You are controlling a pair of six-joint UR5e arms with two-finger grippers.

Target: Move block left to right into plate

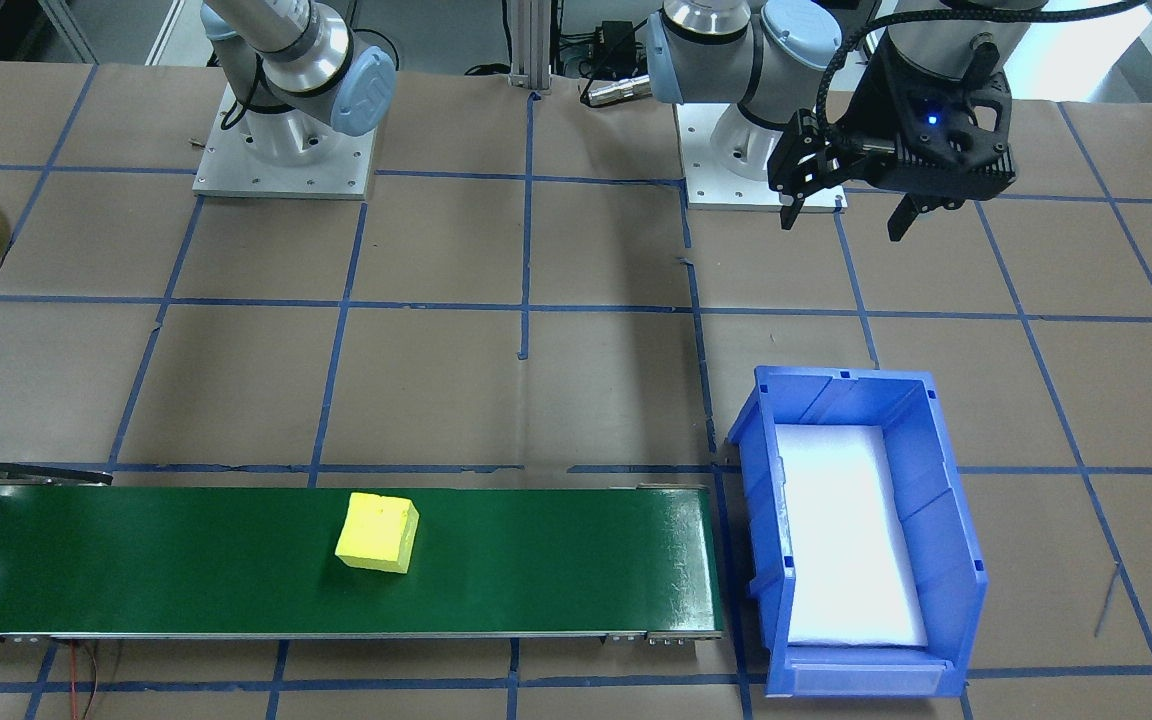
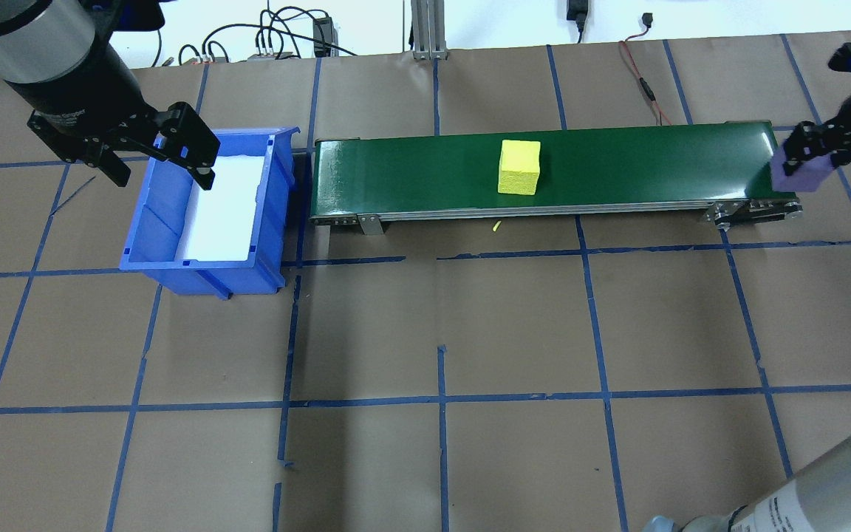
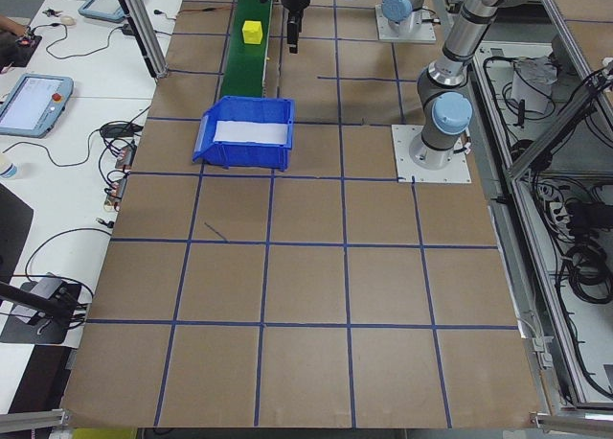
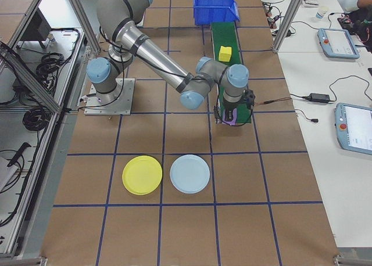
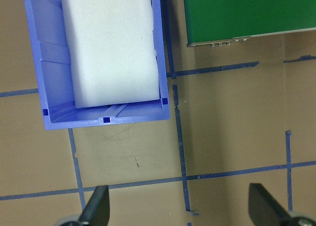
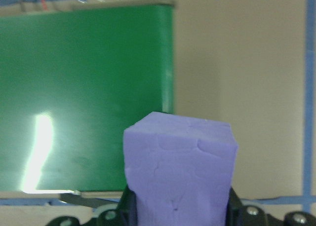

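Purple foam block (image 6: 180, 169) sits clamped in the right hand (image 2: 810, 159), just past the 3 o'clock end of the green conveyor (image 2: 544, 174) in the overhead view. The left hand (image 2: 156, 166) hangs wide and empty over the table beside the blue bin (image 2: 207, 270). The yellow plate (image 4: 142, 175) lies well apart, on the desk (image 2: 440, 325) beside a pale blue plate (image 4: 189, 173). A yellow block (image 2: 519, 167) rides mid-belt. Risk: soft foam could twist loose during the long swing, or land on the wrong plate.
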